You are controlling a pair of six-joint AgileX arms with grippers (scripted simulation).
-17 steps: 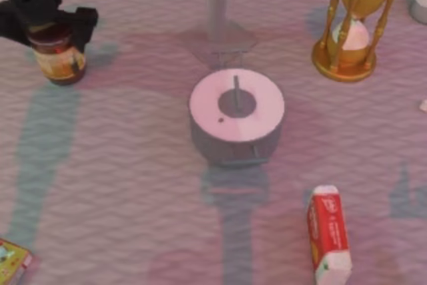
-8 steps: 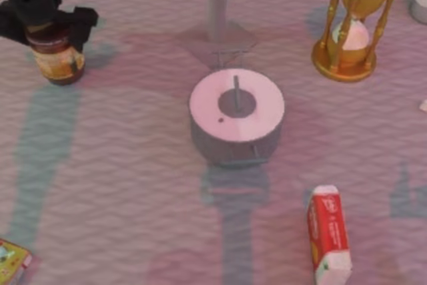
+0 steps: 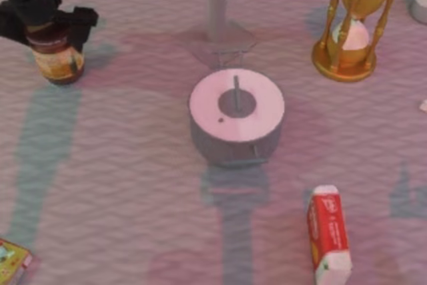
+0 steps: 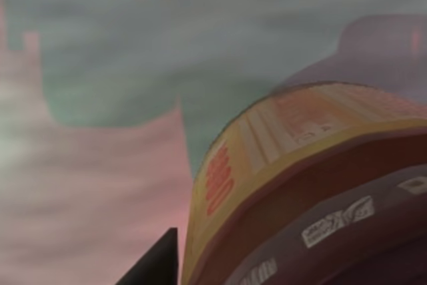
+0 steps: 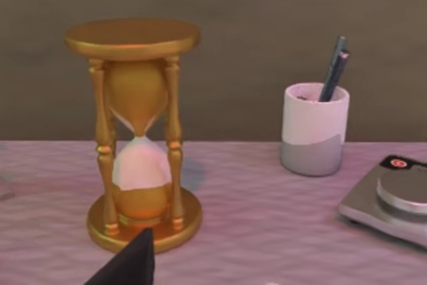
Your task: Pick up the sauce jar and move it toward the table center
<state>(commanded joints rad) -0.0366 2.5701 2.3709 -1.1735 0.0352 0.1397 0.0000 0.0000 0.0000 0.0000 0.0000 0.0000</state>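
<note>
The sauce jar [image 3: 57,55], with a dark brown lid and a yellow-orange label, is at the far left of the table. My left gripper [image 3: 48,26] comes down on it from above and is shut around its lid. In the left wrist view the sauce jar [image 4: 300,185] fills the space beside one dark fingertip [image 4: 157,265], and its shadow lies on the cloth beyond it. The table center, pale pink-lilac cloth [image 3: 133,165], lies to the jar's right. My right arm is outside the top view, parked at the right and facing the hourglass [image 5: 137,138].
A round white-topped grey cylinder [image 3: 236,115] stands mid-table, with a grey branched stand [image 3: 219,5] behind it. The gold hourglass [image 3: 360,21] is at the back right, a red and white carton [image 3: 328,235] at the front right. A pen cup [image 5: 313,128] and a scale [image 5: 393,198] stand right of the hourglass.
The left gripper and the jar in it have shifted slightly toward the table's far left; the jar's shadow now shows a little more apart from it.
</note>
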